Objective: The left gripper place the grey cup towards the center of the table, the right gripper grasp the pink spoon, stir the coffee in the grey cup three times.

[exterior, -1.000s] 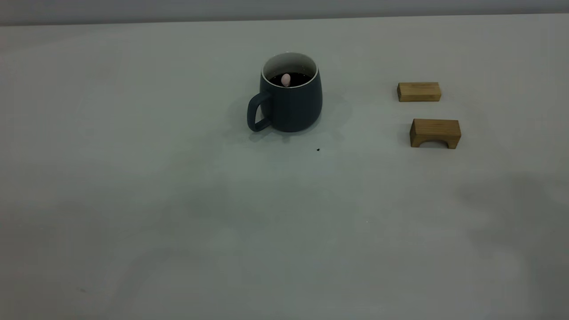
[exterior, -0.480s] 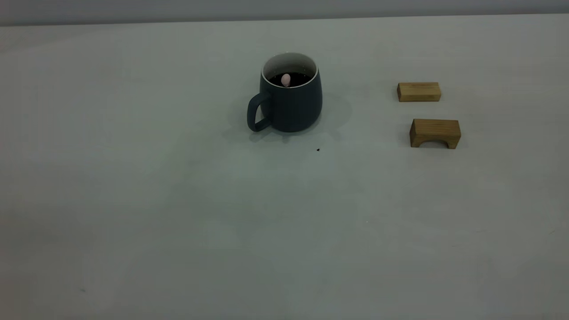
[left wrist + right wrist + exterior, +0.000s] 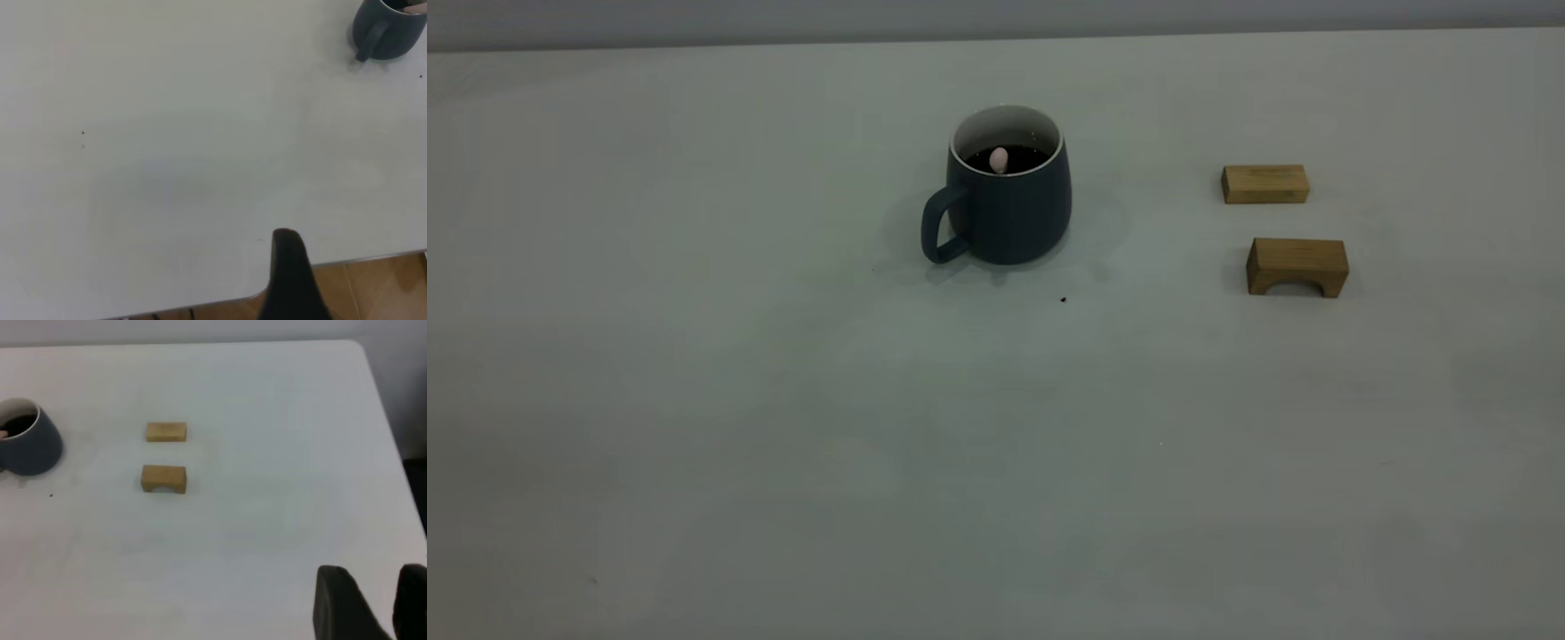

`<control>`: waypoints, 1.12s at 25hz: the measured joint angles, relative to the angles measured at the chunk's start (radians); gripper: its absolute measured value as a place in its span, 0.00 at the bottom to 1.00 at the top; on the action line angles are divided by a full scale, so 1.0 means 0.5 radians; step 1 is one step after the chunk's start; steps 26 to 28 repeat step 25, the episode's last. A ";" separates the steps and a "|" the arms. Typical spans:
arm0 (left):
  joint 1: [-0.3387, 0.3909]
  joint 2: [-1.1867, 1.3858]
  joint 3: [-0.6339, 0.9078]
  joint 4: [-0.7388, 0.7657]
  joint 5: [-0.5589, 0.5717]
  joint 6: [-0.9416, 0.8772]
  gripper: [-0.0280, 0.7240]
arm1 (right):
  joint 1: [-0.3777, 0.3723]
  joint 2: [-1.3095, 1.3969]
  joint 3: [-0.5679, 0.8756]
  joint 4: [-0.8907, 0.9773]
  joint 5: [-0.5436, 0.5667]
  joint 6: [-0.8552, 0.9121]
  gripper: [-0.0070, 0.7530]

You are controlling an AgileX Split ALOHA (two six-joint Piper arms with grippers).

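The grey cup (image 3: pixel 1007 187) stands upright on the bench (image 3: pixel 783 427), toward its far middle, loop handle turned to my left side. Dark coffee (image 3: pixel 1018 160) fills it below the white inner wall. The pink spoon (image 3: pixel 999 159) sits inside, its pale handle tip poking up from the liquid.

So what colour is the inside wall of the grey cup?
White, above the dark coffee; the grey cup shows this best in the exterior view.
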 joint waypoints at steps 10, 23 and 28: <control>0.000 0.000 0.000 0.000 0.000 0.000 0.79 | 0.000 -0.033 0.140 0.032 0.018 0.000 0.32; 0.000 0.000 0.000 0.000 0.000 0.002 0.79 | 0.000 -0.034 0.140 0.028 0.018 0.002 0.32; 0.000 0.000 0.000 0.000 0.000 0.002 0.79 | 0.000 -0.034 0.140 0.028 0.018 0.002 0.32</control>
